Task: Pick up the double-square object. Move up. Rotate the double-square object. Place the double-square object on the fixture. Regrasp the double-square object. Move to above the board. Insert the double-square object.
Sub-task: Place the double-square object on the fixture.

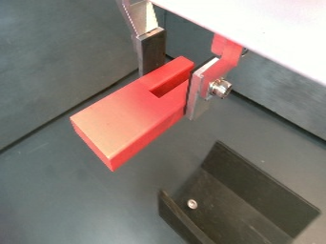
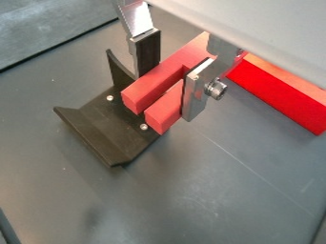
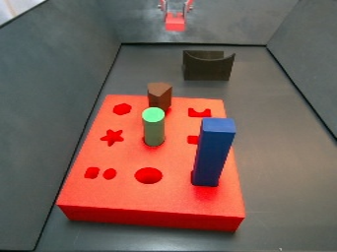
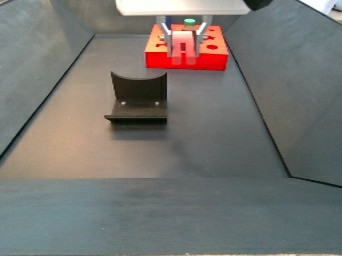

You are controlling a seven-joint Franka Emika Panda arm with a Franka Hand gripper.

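The double-square object [image 1: 137,119], a smooth flat red-pink block with a rectangular notch at one end, is clamped between the flat silver fingers [image 1: 200,88] of the gripper [image 2: 169,76] and held in the air. The matte dark fixture [image 2: 109,127] is seen below it, and dull grey floor [image 4: 201,140] lies open around the fixture. The bright red board [image 3: 105,172], with its star, round and square holes, is seen well apart from the fixture.
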